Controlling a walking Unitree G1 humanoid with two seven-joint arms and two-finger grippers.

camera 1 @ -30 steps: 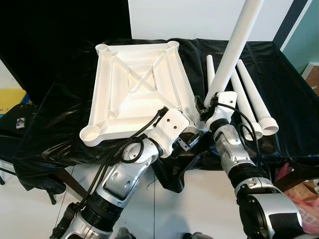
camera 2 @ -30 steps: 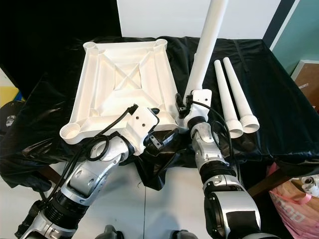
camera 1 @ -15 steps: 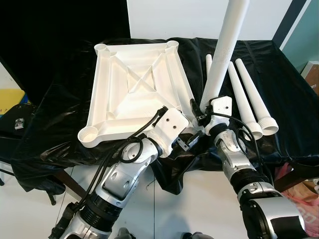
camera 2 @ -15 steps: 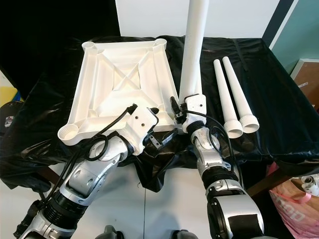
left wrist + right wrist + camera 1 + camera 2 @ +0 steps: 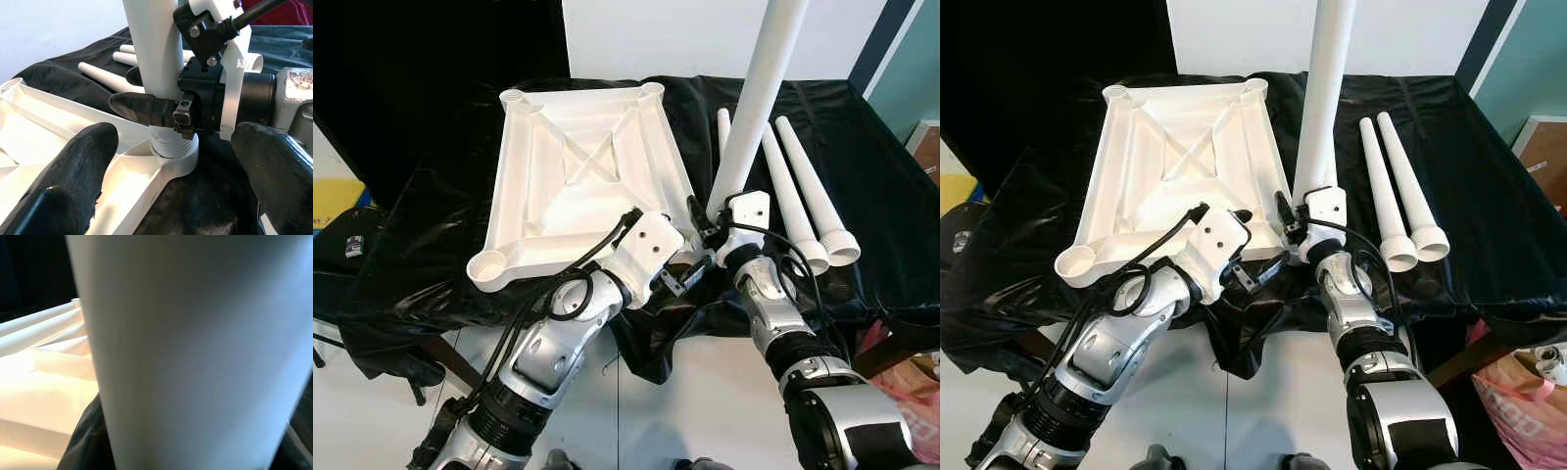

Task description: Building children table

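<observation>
The right end effector (image 5: 161, 110) clenched the leg (image 5: 756, 108) low, seated upright in the tabletop's (image 5: 578, 186) near corner socket. The left end effector (image 5: 690, 274) stood released beside. Light, stiff, slippery plastic, I judged.

We see a plain white moulded plastic tabletop (image 5: 582, 181), underside up, ribbed with a raised X at its centre, left of the frame's middle. A plain white plastic tube leg (image 5: 759, 103) rises toward the upper right, and three more white tapered legs (image 5: 803, 201) lie at right. A glossy black plastic sheet (image 5: 440, 230) covers the worktop. The left hand (image 5: 690, 271) sits on a white housing with a black cable; the right hand (image 5: 146, 108) is black with a white bracket. The arms are silver and black. In the upper frame we see a white wall (image 5: 656, 39), and a teal panel (image 5: 911, 59) at far right.
</observation>
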